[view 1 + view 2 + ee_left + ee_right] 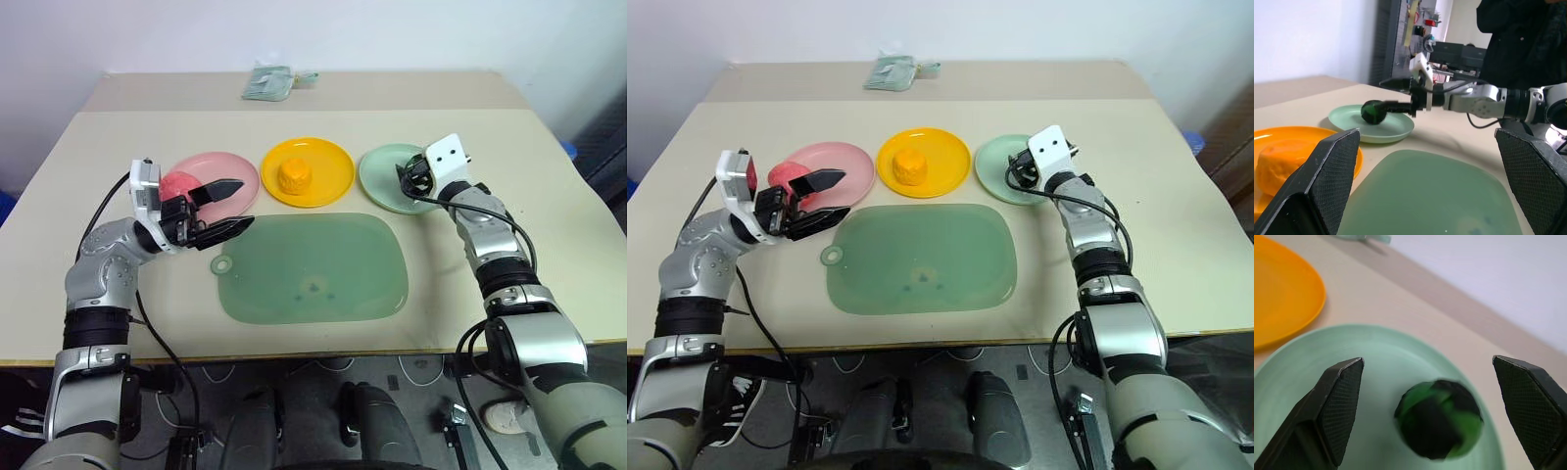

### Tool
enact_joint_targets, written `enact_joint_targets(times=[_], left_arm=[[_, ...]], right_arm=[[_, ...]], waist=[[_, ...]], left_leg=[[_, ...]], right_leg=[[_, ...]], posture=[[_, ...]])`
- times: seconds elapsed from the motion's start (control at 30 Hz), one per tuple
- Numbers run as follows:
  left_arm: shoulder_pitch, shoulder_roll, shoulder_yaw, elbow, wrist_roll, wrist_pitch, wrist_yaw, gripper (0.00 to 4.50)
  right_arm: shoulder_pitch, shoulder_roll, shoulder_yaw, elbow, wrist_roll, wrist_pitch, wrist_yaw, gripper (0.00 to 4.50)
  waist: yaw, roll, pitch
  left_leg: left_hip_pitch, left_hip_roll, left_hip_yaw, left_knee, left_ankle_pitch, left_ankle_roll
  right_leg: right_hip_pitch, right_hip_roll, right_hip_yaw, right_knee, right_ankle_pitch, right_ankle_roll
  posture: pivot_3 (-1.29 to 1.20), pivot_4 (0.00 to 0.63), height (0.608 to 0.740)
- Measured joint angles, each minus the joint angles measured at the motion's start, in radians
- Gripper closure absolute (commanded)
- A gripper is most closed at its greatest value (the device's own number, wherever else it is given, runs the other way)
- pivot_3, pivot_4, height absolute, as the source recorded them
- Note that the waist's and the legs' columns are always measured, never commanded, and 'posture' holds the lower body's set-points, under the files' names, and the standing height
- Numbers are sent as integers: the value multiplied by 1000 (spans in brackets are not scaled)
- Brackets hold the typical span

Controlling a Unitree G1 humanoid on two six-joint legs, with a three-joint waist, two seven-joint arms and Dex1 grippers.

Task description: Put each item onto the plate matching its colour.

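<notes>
Your right gripper [1425, 396] stood wide open over the pale mint green round plastic plate [377, 181] at the far right of the row, the small dark green toy ball [1439, 425] lying on that plate between the spread fingers, touching neither as far as the right wrist view showed. The ball was blurred in that view, so I judged it might not have settled. The yellow-orange round toy fruit [293, 176] sat on the yellow round plate [333, 162] in the middle. The pink-red toy apple [179, 184] was on the pink round plate [230, 168] at the far left, just behind your left gripper [230, 208], which was also wide open and holding nothing, its fingers pointing right over the plate's near edge. The large translucent green rounded mat [312, 266] lay bare, nearer than the plates. All three items looked sorted. Risks from here, as I judged them: the ball is round and the plate shallow, so a finger clipping it on retreat could roll it off; back the right arm out straight. Same on the left: a sweep toward the far side could nudge the apple or drag the light plate.
</notes>
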State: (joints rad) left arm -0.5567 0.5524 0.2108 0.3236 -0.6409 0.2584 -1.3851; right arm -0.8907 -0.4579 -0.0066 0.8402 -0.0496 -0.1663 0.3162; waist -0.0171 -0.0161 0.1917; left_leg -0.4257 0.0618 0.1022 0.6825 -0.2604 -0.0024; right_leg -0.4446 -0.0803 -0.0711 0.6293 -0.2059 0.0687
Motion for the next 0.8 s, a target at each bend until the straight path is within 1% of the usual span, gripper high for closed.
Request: enact_joint_targets(times=[0.13,0.23,0.33,0.5,0.6,0.67,0.77,0.8], left_arm=[[2,4,2,-6,-1,2,1,0],[2,2,0,-5,0,1,0,0],[-1,-12,-4,-3,0,1,-1,0],[-5,-26,-19,18,4,-3,-9,0],[-1,-22,-21,32,9,-6,-18,0],[3,-23,-23,28,9,-4,-16,0],[15,-19,-25,30,10,11,-19,0],[16,-21,-26,30,10,13,-20,0]], right_arm=[[122,-47,-70,-253,91,52,74,72],[255,-80,-116,-457,172,121,143,72],[379,-88,-150,-639,263,207,203,72],[507,-106,-177,-845,340,308,241,72],[613,-128,-186,-990,433,388,311,72],[680,-158,-195,-1067,495,431,368,72],[820,-231,-239,-1211,578,484,454,72],[838,-240,-243,-1234,586,490,467,72]], waist=[[6,0,0],[4,0,0],[3,0,0],[3,0,0],[6,0,0],[9,0,0],[13,0,0],[12,0,0]], left_leg=[[0,0,0,0,0,0],[0,0,0,0,0,0],[1,0,0,0,0,0],[1,0,0,0,0,0],[1,0,-1,0,0,0],[0,0,-1,0,0,0],[1,0,-1,1,0,0],[1,0,-1,1,0,0]], right_leg=[[0,0,0,0,0,0],[1,0,0,0,0,0],[1,0,0,0,0,0],[1,1,0,0,0,0],[1,1,0,0,0,0],[1,0,0,-1,0,0],[1,0,0,-1,-1,-1],[1,0,0,-1,-1,-2]], posture=[[0,150,740],[0,150,740],[0,150,740],[0,150,740],[0,150,740],[0,150,740],[0,150,740],[0,150,740]])
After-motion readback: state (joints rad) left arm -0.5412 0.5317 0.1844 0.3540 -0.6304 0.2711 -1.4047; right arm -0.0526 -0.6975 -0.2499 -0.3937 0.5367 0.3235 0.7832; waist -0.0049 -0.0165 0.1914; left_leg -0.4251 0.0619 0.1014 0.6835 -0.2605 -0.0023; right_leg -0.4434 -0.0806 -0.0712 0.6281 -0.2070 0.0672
